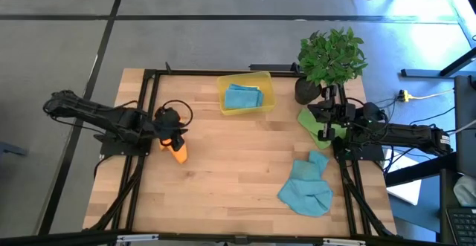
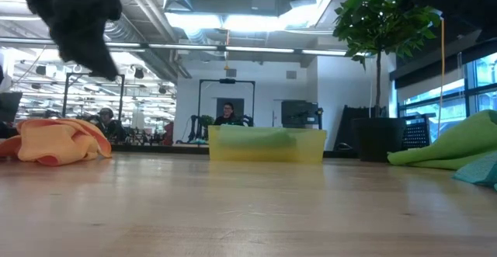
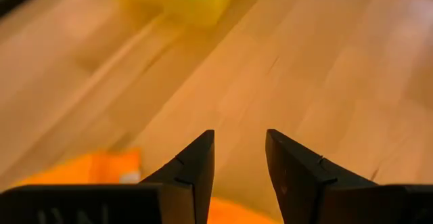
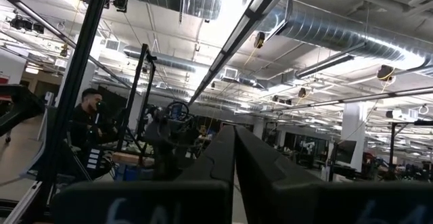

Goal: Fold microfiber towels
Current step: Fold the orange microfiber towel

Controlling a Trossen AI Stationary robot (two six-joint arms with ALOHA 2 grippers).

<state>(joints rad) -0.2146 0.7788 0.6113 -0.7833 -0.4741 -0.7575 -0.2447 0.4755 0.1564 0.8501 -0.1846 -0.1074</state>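
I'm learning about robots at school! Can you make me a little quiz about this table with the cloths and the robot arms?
1. True or false: the yellow bin has a teal towel inside it.
2. Which cloth lies right under the left tool? A) the green towel B) the orange towel C) the crumpled teal towel
3. Fill in: the left tool's fingers are ____, with nothing between them, while the right tool, near the potted plant, is shut.

Key: 1 true; 2 B; 3 open.
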